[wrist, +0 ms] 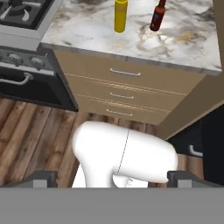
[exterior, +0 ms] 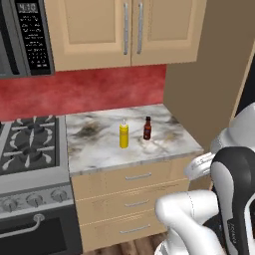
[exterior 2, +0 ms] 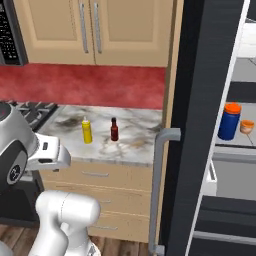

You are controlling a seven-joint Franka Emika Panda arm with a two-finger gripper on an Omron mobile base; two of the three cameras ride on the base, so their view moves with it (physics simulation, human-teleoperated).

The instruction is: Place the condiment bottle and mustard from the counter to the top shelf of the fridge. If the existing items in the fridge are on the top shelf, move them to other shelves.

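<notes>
Left base view: the mustard (exterior: 123, 134) and the bottle (exterior: 147, 128) stand upright near each other on the marble surface (exterior: 99, 144), mustard to the left, with a clear gap between them. A stove (exterior: 30, 149) adjoins the surface on the left, a microwave (exterior: 25, 35) hangs above it, and cabinets (exterior: 124, 30) sit over a red backsplash. Drawers (exterior: 132, 199) lie under the surface.

Right base view: the mustard (exterior 2: 87, 130) and bottle (exterior 2: 114, 129) stand on the surface (exterior 2: 130, 145), left of the fridge (exterior 2: 210, 100), whose door is swung open with its grey handle (exterior 2: 159, 190) facing the camera. Inside, a blue jar (exterior 2: 229, 121) with an orange lid stands on a grey shelf (exterior 2: 235, 144), and a small orange cup (exterior 2: 246, 126) sits just beside it on the right.

Hand view: the gripper (wrist: 113, 179) has its fingertips spread wide at the bottom corners, holding nothing, well away from the surface (wrist: 175, 43). The mustard (wrist: 120, 15) and bottle (wrist: 158, 16) stand at the top, above the drawers (wrist: 124, 94) and wooden floor (wrist: 35, 135).
</notes>
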